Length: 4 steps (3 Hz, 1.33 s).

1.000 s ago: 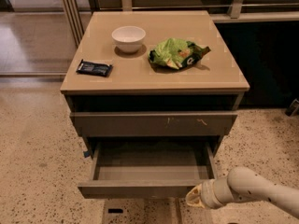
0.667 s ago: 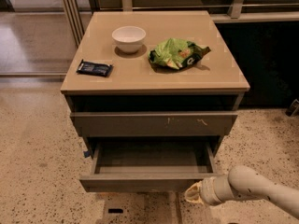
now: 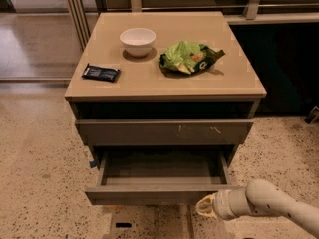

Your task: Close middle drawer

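The middle drawer (image 3: 149,194) stands pulled out of the cabinet, with its plain grey-brown front facing me and its bare box interior (image 3: 159,167) showing. My gripper (image 3: 205,206) is low at the right, at the right end of that drawer front, and looks to be touching it. The pale arm (image 3: 271,203) reaches in from the lower right corner. Above the open drawer is a wider drawer front with pale scratch marks (image 3: 164,132), standing slightly out from the cabinet.
On the cabinet top (image 3: 239,78) are a white bowl (image 3: 137,40), a green crumpled chip bag (image 3: 188,57) and a dark snack packet (image 3: 101,72). Speckled floor (image 3: 35,173) surrounds the cabinet. A dark unit (image 3: 289,63) stands at the right.
The middle drawer's front has slid a little back toward the cabinet. My gripper has moved slightly toward the cabinet along with it.
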### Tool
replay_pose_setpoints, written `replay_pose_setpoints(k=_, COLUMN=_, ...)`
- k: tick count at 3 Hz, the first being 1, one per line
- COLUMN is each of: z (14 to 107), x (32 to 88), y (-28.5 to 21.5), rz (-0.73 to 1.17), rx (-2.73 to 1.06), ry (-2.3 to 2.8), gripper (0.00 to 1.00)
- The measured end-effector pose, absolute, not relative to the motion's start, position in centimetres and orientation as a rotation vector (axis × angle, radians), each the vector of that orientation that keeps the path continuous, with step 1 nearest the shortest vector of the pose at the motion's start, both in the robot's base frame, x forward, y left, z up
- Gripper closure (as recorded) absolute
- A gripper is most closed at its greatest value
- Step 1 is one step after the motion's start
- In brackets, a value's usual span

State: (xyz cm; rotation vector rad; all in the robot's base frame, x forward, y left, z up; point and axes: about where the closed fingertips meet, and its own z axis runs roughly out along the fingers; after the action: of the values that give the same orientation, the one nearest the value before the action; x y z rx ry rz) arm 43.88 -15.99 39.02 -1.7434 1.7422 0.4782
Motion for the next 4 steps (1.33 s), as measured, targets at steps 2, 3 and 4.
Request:
replay_pose_setpoints(k=2, z=39.9, x=46.9, y=-14.1, rz=0.381, rx=-1.66, ry=1.525, gripper=1.0)
replay_pose_setpoints(k=3, z=39.9, x=49.1, y=-13.2, rz=0.285, rx=-1.63, ry=1.48, gripper=1.0)
replay_pose_setpoints(k=4, z=39.6, x=50.6, y=-13.0, rz=0.228, rx=-1.61, ry=1.474, gripper=1.0)
